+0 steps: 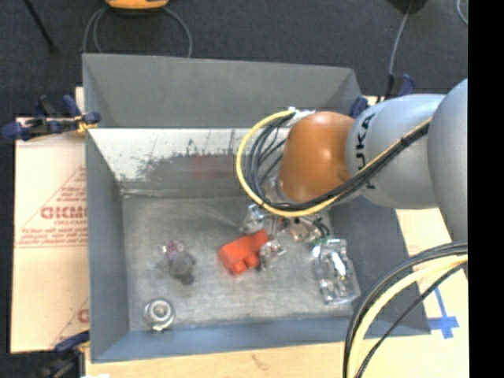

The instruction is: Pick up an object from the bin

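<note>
A KUKA iiwa arm (pixel 409 152) reaches in from the right over a grey metal bin (pixel 106 235), its orange cover (pixel 315 160) and looped cables (pixel 244 160) hanging above the bin floor. The jaws are down near the middle of the bin, touching or just beside the right end of a small red block (pixel 239 256). Wrist hardware crowds that spot, so it cannot be told whether the jaws are open or closed, nor whether the red block sits between them or merely alongside. The block appears to rest on the bin floor, not lifted. Three other things lie loose and apart: a dark grey lump (pixel 181 264) to the block's left, a round silver piece (pixel 159 313) in the near left corner, and a clear, shiny piece with a touch of green (pixel 332 272) to the right, under the arm. On this showing the pick is at its midpoint at best: the arm is low over the thing nearest it, the red block, but no grasp can be confirmed and nothing is raised clear of the bin. What seems left is a firm closing on the block, if that is the target, and the lift out; a grip on the block's very end could let it swivel or slip.
</note>
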You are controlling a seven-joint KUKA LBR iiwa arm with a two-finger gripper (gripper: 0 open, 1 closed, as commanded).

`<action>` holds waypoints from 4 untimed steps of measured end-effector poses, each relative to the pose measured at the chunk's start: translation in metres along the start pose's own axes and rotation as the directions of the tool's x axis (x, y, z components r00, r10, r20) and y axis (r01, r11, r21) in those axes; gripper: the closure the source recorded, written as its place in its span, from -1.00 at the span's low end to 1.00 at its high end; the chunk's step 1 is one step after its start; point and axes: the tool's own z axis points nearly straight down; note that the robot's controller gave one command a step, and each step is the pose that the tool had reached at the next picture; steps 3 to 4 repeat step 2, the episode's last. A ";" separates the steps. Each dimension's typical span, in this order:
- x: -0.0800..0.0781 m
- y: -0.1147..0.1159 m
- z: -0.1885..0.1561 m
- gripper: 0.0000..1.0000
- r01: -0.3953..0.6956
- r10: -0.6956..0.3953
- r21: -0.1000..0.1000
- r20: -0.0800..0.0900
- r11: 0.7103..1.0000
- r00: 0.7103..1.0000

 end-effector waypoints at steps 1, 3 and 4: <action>-0.001 -0.002 -0.005 1.00 -0.001 0.001 -0.002 -0.010 1.000 1.000; -0.004 -0.004 -0.064 1.00 -0.006 0.006 0.000 -0.006 1.000 1.000; -0.004 -0.004 -0.064 1.00 -0.006 0.006 0.000 -0.006 1.000 1.000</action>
